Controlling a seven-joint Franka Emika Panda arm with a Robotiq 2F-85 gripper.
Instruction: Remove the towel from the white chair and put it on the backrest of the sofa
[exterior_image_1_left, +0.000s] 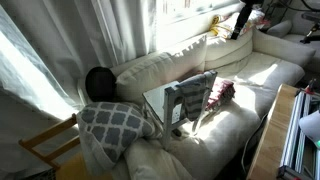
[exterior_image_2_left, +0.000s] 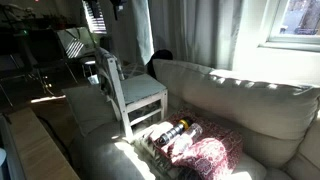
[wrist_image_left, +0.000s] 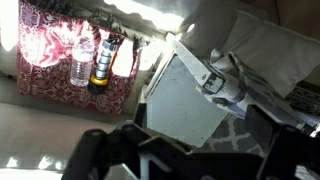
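The white chair (exterior_image_1_left: 180, 103) stands on the seat of the cream sofa (exterior_image_1_left: 150, 68). It also shows in an exterior view (exterior_image_2_left: 133, 92) and in the wrist view (wrist_image_left: 183, 100). The grey-and-white striped towel (exterior_image_1_left: 197, 88) hangs over the chair's back; in the wrist view (wrist_image_left: 224, 80) it is bunched at the seat's far edge. My gripper (wrist_image_left: 180, 152) is open and empty, above the chair and apart from it. The arm (exterior_image_1_left: 241, 20) is up by the window, well away from the towel.
A grey lattice cushion (exterior_image_1_left: 110, 125) lies beside the chair. A pinkish patterned cloth (wrist_image_left: 45, 50) with a bottle and a torch (wrist_image_left: 82, 65) lies on the sofa seat on the chair's other side. A yellow wooden chair (exterior_image_1_left: 50, 145) stands off the sofa's end. A wooden table (exterior_image_1_left: 272, 140) fronts the sofa.
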